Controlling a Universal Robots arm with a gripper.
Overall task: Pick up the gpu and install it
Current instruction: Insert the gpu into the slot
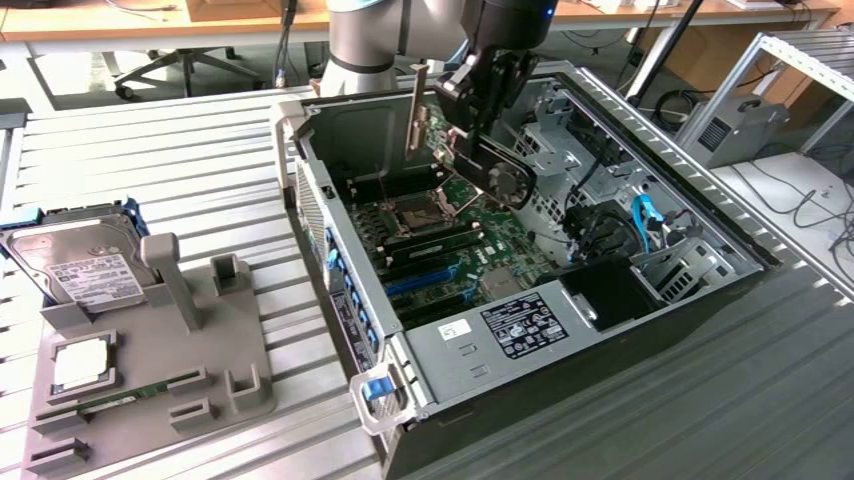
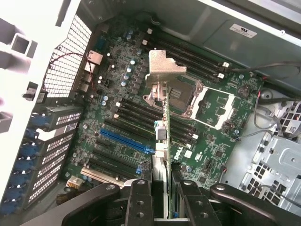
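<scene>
Gripper [image 1: 481, 120] fingers are clamping the gpu [image 1: 505, 172] in the exterior view. The card is hanging inside the open computer case [image 1: 400, 330], above the motherboard [image 1: 454, 255] and clear of it. Its round fan face is showing just under the fingers. Its long silver bracket [image 1: 420, 110] is standing upright over the motherboard's edge, towards the exterior view's left.

In the wrist view the gpu [image 2: 162, 132] is showing edge-on as a thin line running straight out from between the two fingers [image 2: 141, 202], which are pressing on its faces. It is ending at the bracket [image 2: 164, 70]. Beneath it on the motherboard [image 2: 216, 99], the blue slot [image 2: 126, 140] is lying with one end close under the card's edge. The card's long axis seems to be crossing the slot's length rather than running along it, though the foreshortening is making that hard to judge.
</scene>
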